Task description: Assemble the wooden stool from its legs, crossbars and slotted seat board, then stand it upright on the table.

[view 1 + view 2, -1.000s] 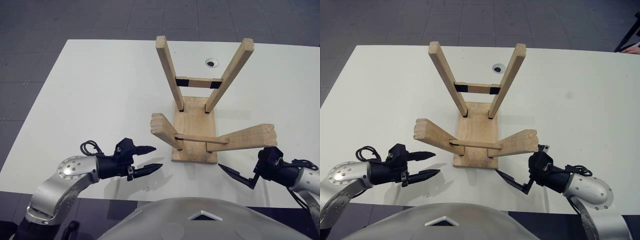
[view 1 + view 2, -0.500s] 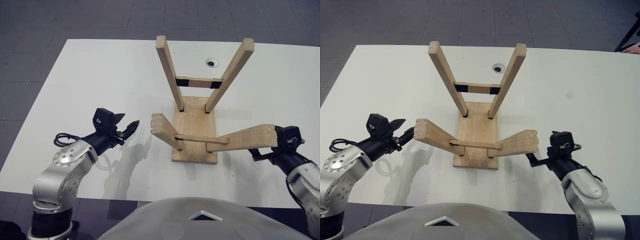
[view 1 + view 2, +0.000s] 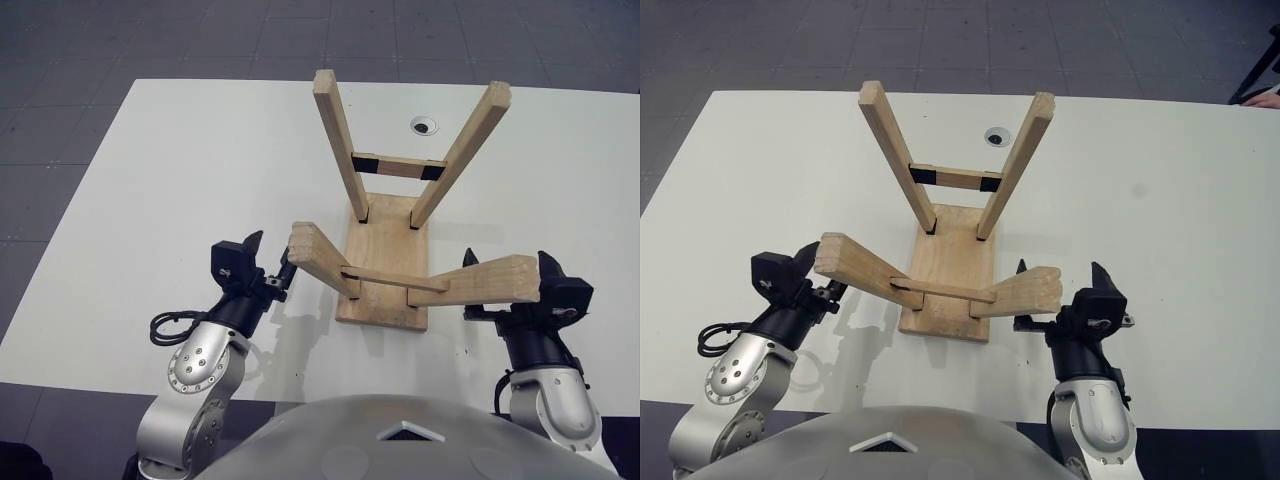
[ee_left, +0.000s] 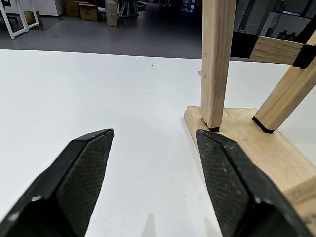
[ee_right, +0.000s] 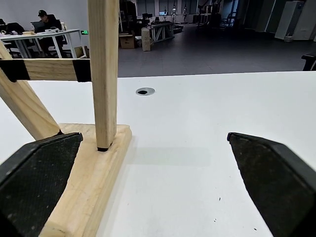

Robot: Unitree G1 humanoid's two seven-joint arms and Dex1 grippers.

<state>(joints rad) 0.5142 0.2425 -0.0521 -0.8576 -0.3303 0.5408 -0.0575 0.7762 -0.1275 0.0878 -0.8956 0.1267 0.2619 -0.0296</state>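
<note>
The wooden stool lies upside down, its seat board (image 3: 385,262) flat on the white table (image 3: 200,170). Two far legs (image 3: 340,140) stand up, joined by a crossbar (image 3: 398,165) with black ends. Two near legs splay outward with a thin crossbar (image 3: 385,279) between them. My left gripper (image 3: 275,252) stands open just beside the tip of the near left leg (image 3: 312,252); the left wrist view shows nothing between its fingers (image 4: 81,173). My right gripper (image 3: 507,258) is open wide, close to the near right leg's (image 3: 495,280) tip. Its fingers (image 5: 34,168) hold nothing in the right wrist view.
A round cable hole (image 3: 423,125) sits in the table behind the stool. A black cable (image 3: 170,325) loops by my left arm near the front edge. Bare table spreads to the left and right of the stool.
Both arms swung in from the front edge to the tips of the near legs. The stool's near end shifted slightly left.
</note>
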